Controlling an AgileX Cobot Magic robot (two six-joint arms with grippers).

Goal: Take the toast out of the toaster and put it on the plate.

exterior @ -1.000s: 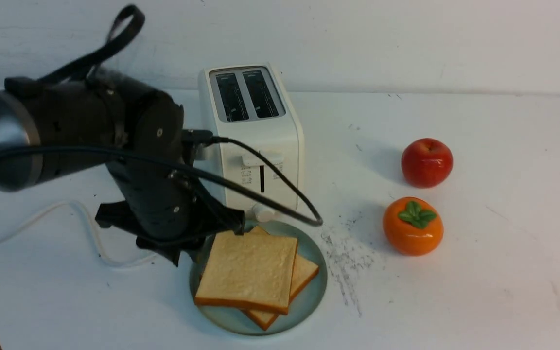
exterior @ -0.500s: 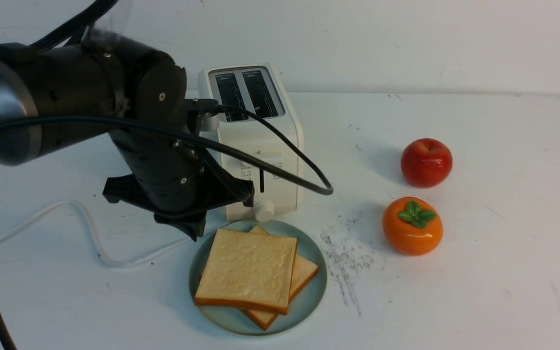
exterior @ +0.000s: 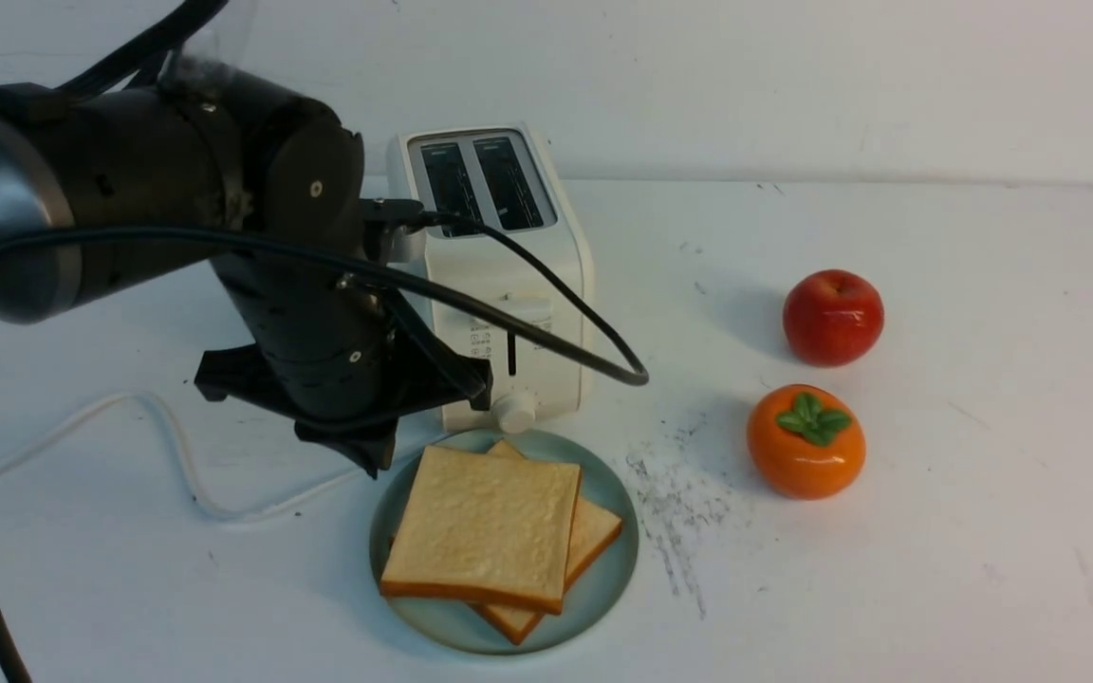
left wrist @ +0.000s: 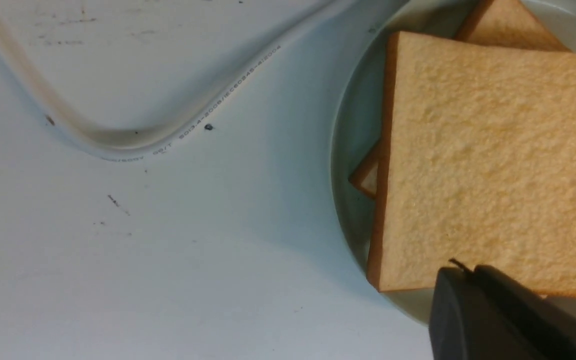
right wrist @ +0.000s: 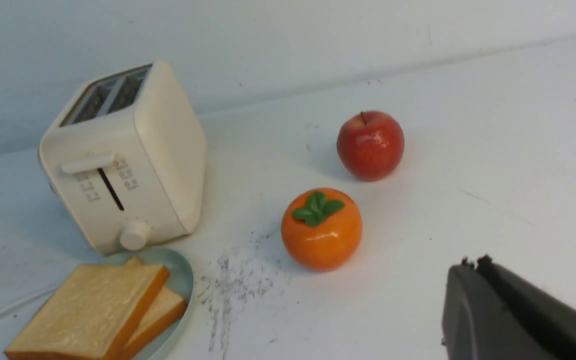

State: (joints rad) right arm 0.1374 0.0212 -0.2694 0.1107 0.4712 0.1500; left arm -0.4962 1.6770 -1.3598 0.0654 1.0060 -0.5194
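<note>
The cream-white toaster [exterior: 494, 275] stands at the back, and both slots look dark and empty. Two toast slices lie stacked on the pale blue-green plate [exterior: 608, 583] in front of it, the top slice [exterior: 485, 526] over the lower slice [exterior: 596, 533]. My left gripper [exterior: 373, 458] hangs shut and empty well above the plate's far-left rim. In the left wrist view its tips [left wrist: 460, 271] sit over the top slice's [left wrist: 488, 160] corner. My right gripper [right wrist: 473, 262] is shut and empty, well off to the right of the orange fruit, and is out of the front view.
A red apple [exterior: 833, 317] and an orange persimmon [exterior: 805, 441] sit right of the toaster. The toaster's white cord [exterior: 176, 455] loops across the table on the left. My left arm's black cable [exterior: 594, 346] hangs in front of the toaster. Dark scuff marks [exterior: 675, 507] lie beside the plate.
My left gripper has lifted up and back from the top slice's far-left corner. Both slices stay on the plate. In the last half second it has barely moved.
</note>
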